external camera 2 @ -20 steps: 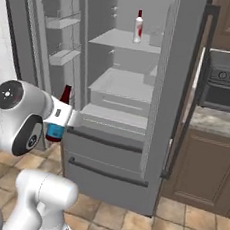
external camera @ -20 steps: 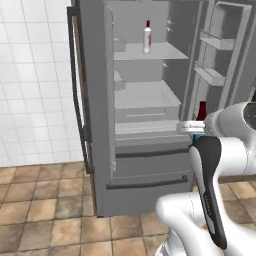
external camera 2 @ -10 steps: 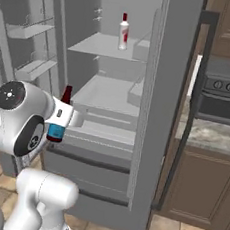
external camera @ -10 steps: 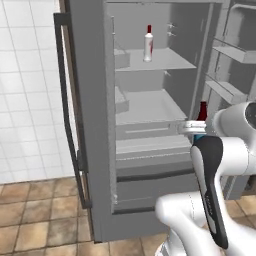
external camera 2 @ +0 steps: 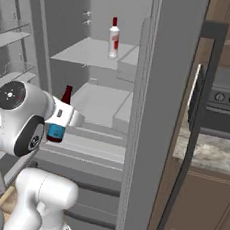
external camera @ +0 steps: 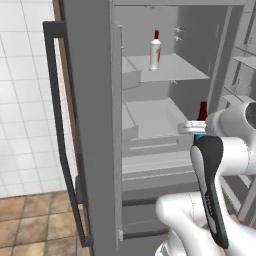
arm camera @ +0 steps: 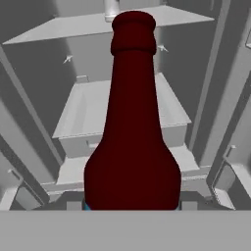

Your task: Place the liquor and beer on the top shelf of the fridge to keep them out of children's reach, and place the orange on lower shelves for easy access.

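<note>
The liquor [external camera: 155, 51] [external camera 2: 113, 39], a white bottle with a red cap, stands upright on the top shelf [external camera: 176, 70] [external camera 2: 85, 53] of the open fridge [external camera: 90, 125] [external camera 2: 157, 116]. My gripper [external camera: 199, 131] [external camera 2: 60, 120] [arm camera: 131, 203] is shut on the beer [external camera: 202, 111] [external camera 2: 66, 97] [arm camera: 131, 137], a dark maroon bottle held upright in front of the compartment, below the top shelf. Behind the beer lie the lower shelves [external camera: 155, 114] [external camera 2: 99, 98] with grey bins. The orange is out of view.
The fridge's thick grey doors with dark handles [external camera: 60, 140] [external camera 2: 191, 130] stand open on both sides of the arm. Door racks [external camera: 246, 60] [external camera 2: 10, 30] flank the compartment. A stove [external camera 2: 224, 103] and counter [external camera 2: 209, 147] are to the right, a tiled wall [external camera: 22, 100] to the left.
The whole picture has shifted and grown: the base has driven closer to the fridge. The beer stays in my shut gripper and the liquor stays on the top shelf.
</note>
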{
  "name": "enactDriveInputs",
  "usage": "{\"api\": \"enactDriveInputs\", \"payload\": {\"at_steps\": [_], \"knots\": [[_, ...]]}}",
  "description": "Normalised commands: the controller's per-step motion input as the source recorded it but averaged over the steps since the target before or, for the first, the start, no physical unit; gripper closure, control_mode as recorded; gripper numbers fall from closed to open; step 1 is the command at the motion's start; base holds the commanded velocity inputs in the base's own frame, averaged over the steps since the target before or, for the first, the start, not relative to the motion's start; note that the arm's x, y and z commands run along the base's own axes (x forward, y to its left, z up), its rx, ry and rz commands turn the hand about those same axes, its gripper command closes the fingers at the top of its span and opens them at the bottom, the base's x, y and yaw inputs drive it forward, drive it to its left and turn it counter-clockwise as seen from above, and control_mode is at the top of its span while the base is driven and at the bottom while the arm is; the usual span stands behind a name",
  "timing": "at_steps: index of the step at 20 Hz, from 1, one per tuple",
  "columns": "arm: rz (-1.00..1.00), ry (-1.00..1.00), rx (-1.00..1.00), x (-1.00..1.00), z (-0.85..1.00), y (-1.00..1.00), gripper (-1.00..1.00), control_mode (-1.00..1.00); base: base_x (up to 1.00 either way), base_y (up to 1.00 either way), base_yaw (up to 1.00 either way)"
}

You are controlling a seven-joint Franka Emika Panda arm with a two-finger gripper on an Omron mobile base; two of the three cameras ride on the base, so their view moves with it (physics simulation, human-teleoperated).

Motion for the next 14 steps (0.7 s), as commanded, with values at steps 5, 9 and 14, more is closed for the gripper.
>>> {"api": "enactDriveInputs", "payload": {"at_steps": [5, 9, 14], "knots": [[0.00, 0.00, 0.00, 0.00, 0.00, 0.00, 1.00, 1.00, 0.49, 0.00, 0.00], [0.00, 0.00, 0.00, 0.00, 0.00, 0.00, 1.00, 1.00, 0.36, 0.00, 0.00], [0.00, -0.07, 0.00, 0.07, 0.00, 0.00, 1.00, -1.00, 0.13, 0.00, 0.00]]}}
